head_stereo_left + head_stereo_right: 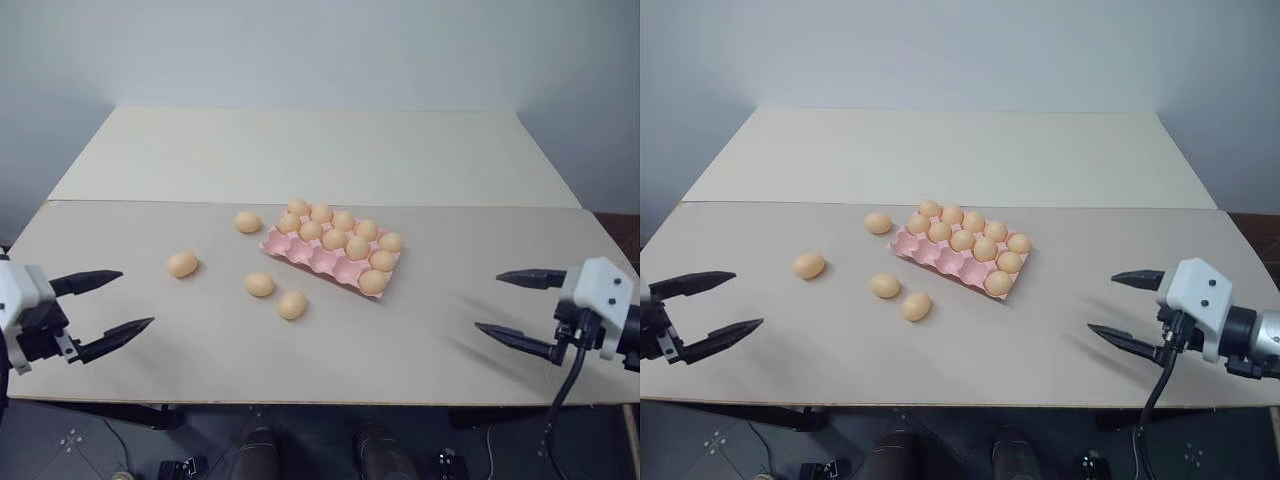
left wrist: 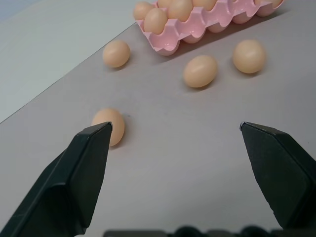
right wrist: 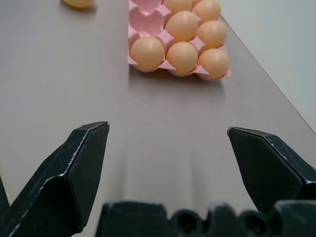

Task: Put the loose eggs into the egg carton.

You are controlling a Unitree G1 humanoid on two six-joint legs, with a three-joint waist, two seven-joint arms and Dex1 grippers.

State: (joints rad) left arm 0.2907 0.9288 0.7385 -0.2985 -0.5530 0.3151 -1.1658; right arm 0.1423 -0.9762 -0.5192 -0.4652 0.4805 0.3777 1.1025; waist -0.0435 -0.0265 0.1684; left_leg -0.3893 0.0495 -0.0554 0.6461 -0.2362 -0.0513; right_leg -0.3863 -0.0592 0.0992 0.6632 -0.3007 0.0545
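At the lower corners, the left pincer (image 1: pixel 112 308) and the right pincer (image 1: pixel 512 306) stand wide open and hold nothing. Four loose eggs (image 1: pixel 260 285) lie on the desk (image 1: pixel 420 350) left of centre; none is placed yet. The egg carton (image 1: pixel 318 260) at centre keeps empty cups on its near side, with free room around.

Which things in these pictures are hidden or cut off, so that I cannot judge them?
- Egg carton: in the head views, its eggs hide the far cups' insides.
- Same carton, right wrist view: the top edge cuts off its far end.
- Farthest-left loose egg, left wrist view: the left gripper finger partly covers it.
- Another loose egg, right wrist view: mostly cut by the top edge.
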